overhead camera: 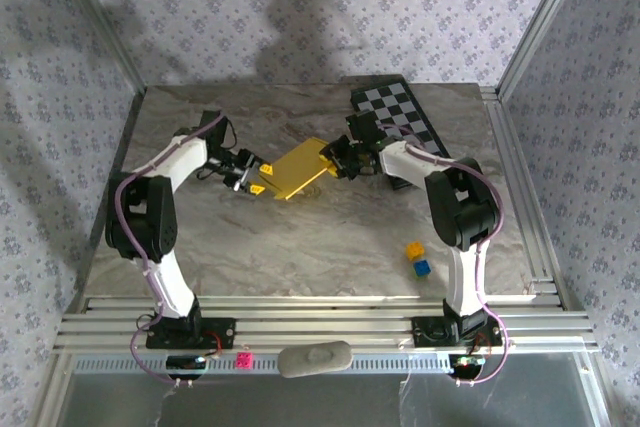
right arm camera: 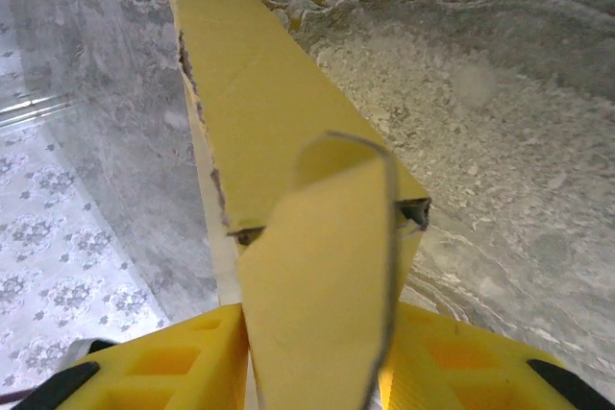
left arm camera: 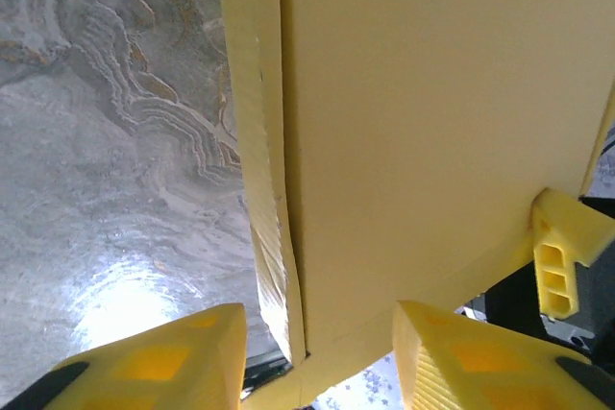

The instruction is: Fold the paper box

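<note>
Yellow paper box (overhead camera: 300, 169): the left gripper (left arm camera: 315, 319) gapes astride its edge. The right wrist view adds a curled flap (right arm camera: 317, 237) filling the right gripper (right arm camera: 319, 314); clamping unclear.

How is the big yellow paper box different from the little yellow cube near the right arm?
The paper box is wide and flat; the yellow cube is small and blocky. The paper box sits between the two arms, its flap between the fingers of the right end effector, with the left end effector straddling its edge; the yellow cube sits untouched beside a blue cube. Both are yellow.
</note>
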Robot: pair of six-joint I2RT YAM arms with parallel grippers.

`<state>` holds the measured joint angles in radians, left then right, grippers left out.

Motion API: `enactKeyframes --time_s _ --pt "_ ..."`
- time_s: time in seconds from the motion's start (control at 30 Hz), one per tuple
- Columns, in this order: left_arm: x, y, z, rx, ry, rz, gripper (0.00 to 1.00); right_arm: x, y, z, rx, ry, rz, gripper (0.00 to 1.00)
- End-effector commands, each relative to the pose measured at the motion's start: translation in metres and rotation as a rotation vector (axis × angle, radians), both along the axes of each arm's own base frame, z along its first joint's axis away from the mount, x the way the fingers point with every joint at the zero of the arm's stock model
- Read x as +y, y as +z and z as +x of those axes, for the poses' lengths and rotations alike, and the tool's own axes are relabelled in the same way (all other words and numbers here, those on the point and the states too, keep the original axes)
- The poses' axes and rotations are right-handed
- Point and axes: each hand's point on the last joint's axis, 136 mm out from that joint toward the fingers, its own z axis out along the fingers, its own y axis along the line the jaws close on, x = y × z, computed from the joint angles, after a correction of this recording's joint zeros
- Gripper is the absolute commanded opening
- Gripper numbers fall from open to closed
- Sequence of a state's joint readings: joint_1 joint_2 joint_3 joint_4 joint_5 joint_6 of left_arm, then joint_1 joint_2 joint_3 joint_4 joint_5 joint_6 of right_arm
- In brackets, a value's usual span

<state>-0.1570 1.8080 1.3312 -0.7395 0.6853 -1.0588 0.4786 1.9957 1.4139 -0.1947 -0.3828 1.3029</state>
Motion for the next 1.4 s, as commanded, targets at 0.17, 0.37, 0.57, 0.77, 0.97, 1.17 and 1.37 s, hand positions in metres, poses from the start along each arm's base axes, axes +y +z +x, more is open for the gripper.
enactKeyframes --time_s 0.17,0.37,0.57,0.77,0.97,1.17,1.37 --pt "-0.016 0.123 0.011 -0.691 -0.447 0.363 0.46 -0.043 0.05 -0.026 0.137 -0.043 -0.212 0.37" --pt "-0.092 0.164 -0.03 -1.235 -0.963 0.655 0.62 -0.071 0.06 -0.046 0.215 -0.041 -0.254 0.37" --pt "-0.143 0.147 -0.06 -1.415 -1.322 0.77 0.65 -0.089 0.07 -0.063 0.28 -0.044 -0.224 0.34" --pt "-0.17 0.12 -0.079 -1.456 -1.503 0.743 0.68 -0.098 0.076 -0.071 0.316 -0.048 -0.198 0.33" --pt "-0.181 0.089 -0.086 -1.384 -1.598 0.697 1.0 -0.097 0.079 -0.07 0.326 -0.049 -0.183 0.33" --pt "-0.177 0.065 -0.069 -1.327 -1.632 0.827 0.99 -0.093 0.079 -0.072 0.344 -0.048 -0.162 0.33" --pt "-0.172 0.057 -0.047 -1.308 -1.621 0.993 0.92 -0.09 0.077 -0.076 0.366 -0.047 -0.142 0.33"
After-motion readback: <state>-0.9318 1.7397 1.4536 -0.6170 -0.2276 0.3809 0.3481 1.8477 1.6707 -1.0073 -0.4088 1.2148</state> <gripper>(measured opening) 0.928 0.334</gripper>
